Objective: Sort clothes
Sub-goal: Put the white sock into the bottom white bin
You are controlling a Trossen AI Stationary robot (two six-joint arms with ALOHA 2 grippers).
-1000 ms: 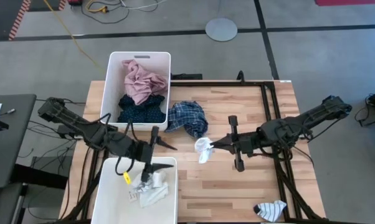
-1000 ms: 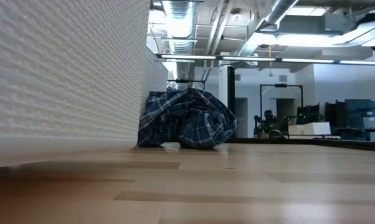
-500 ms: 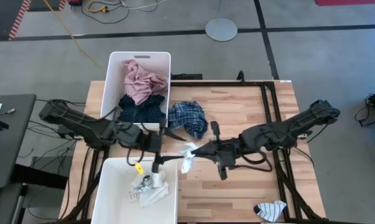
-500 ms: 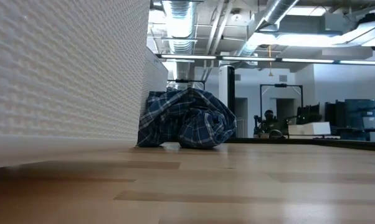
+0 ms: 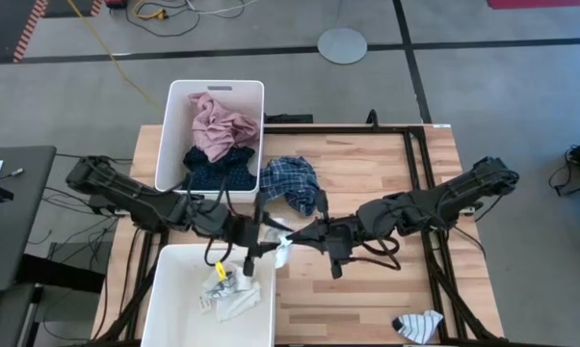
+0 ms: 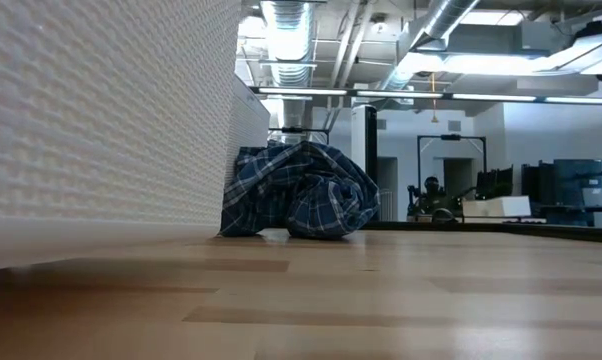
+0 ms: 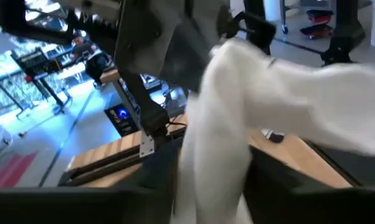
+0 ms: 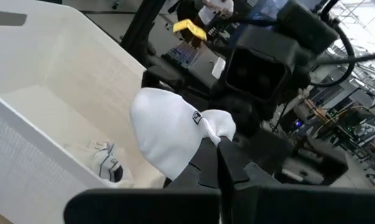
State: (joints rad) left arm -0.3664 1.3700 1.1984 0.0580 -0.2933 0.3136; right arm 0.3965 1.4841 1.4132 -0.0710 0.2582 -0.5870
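A white sock (image 5: 282, 246) hangs in the air between my two grippers, over the table just right of the near white bin (image 5: 165, 308). My right gripper (image 5: 298, 234) reaches in from the right and is shut on it. My left gripper (image 5: 269, 232) comes from the left, level, and its fingers are closed in on the sock's sides (image 7: 215, 143). The blue plaid shirt (image 5: 290, 183) lies heaped on the table by the far bin (image 5: 179, 96), which holds the pink shirt (image 5: 218, 120) and the navy dotted piece (image 5: 213, 169). My left gripper has the white sock's hanging body (image 7: 206, 162) between its two fingers, coming level from the table's left. The sock runs down through the gap, clear of the table. My right gripper pinches a bunched end of the sock (image 8: 213, 132) at its fingertips, level from the table's right. The sock's rounded body (image 8: 166, 140) bulges out ahead of the fingers, lifted clear.
The near bin holds white socks (image 5: 230, 294). A striped sock (image 5: 417, 326) lies at the table's near right edge. In the low view the plaid shirt (image 6: 301, 190) sits against the bin wall (image 6: 101, 120). Bare wood lies between the shirt and the striped sock.
My right gripper has carried the white sock toward the table's left, up to my left gripper. My left gripper has moved right and away from the near bin to meet it, and its fingers have drawn in around the sock.
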